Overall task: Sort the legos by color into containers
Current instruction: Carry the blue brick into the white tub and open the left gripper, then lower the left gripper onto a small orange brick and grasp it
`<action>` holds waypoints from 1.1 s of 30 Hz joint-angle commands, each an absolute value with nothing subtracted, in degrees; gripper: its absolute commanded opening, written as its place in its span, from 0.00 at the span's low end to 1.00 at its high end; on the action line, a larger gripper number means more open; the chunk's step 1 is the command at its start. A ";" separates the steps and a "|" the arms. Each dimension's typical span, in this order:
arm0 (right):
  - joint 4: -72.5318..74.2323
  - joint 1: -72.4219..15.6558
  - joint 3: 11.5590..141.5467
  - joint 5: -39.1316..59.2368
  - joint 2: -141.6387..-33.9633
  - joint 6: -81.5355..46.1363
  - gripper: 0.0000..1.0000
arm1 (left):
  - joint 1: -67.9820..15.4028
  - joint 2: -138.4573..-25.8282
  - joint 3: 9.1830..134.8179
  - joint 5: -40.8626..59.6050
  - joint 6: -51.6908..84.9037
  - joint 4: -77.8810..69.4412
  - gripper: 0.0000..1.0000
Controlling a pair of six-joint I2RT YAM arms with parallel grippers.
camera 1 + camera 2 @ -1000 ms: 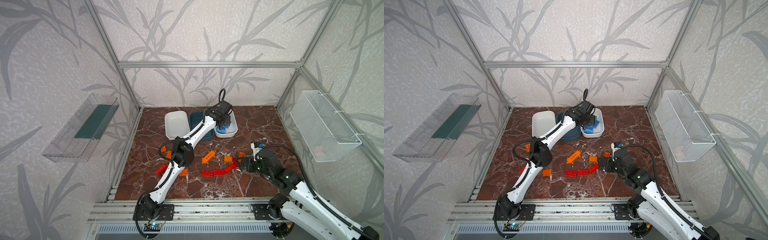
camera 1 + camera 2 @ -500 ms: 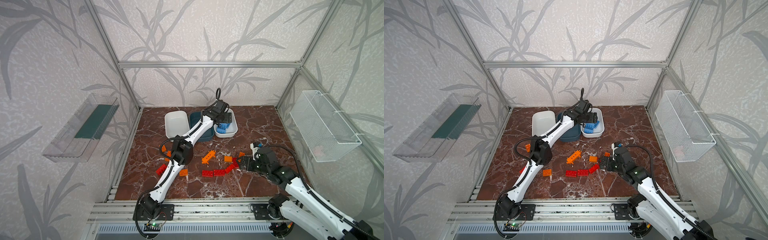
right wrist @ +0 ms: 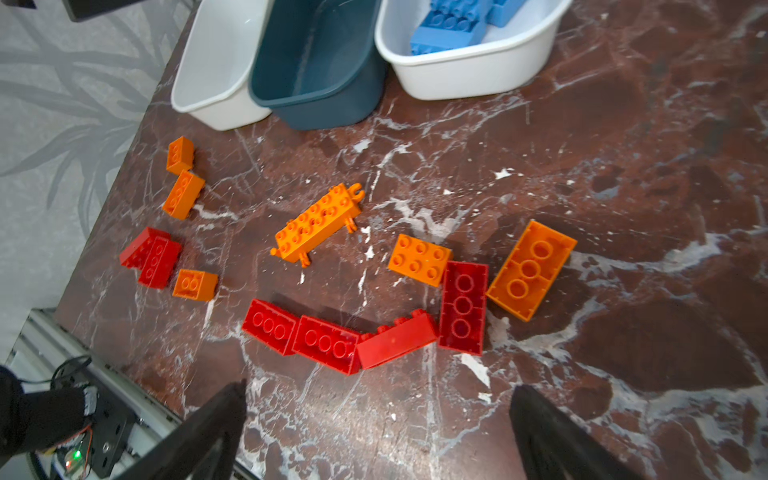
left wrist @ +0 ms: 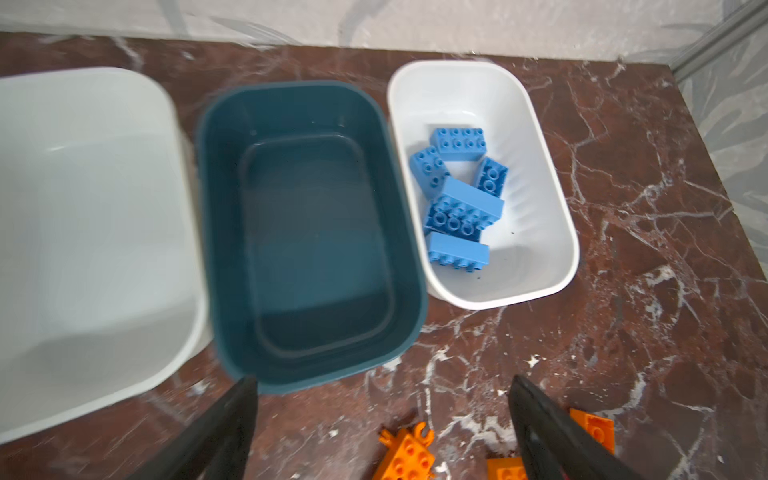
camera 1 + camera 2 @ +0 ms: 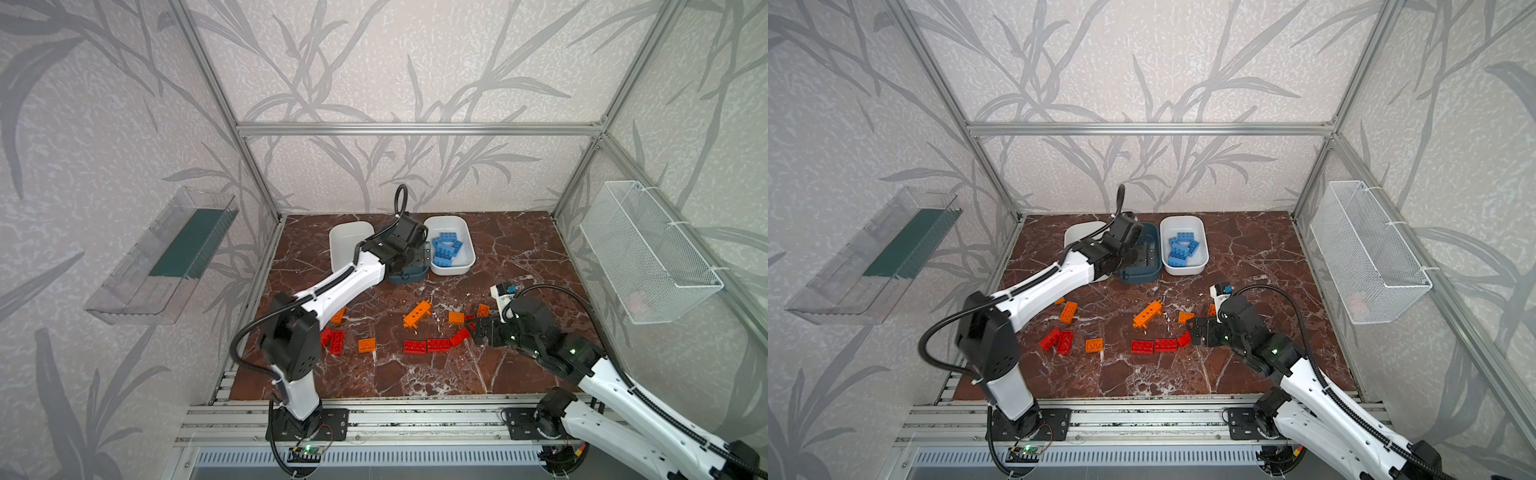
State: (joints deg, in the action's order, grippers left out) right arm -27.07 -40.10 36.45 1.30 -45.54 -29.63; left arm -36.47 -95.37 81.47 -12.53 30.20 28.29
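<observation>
- Hovering L tool (image 4: 380, 395) wide, empty, over teal tub (image 4: 226, 208); blue bricks (image 4: 461, 199) sit in white tub (image 4: 534, 266).
- R tool (image 3: 378, 390) wide, empty, near red bricks (image 3: 326, 343) on table (image 3: 623, 166). They touch, so it may grab two or shove orange bricks (image 3: 419, 259).

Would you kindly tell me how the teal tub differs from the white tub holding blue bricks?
The teal tub is dark and empty; the white tub holds several blue bricks. The teal tub sits mid-row, the white tub at one end. Both share shape and size.
</observation>
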 commanded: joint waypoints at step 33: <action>-21.87 -55.19 57.80 -1.96 -77.47 -25.66 0.99 | -8.21 -82.25 47.72 -11.92 38.60 22.85 0.99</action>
State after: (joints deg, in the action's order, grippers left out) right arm -23.68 -57.36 56.55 -3.79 -77.19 -26.70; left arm -9.54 -79.88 44.51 -14.15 40.03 22.63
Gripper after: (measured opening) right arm 0.990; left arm 0.991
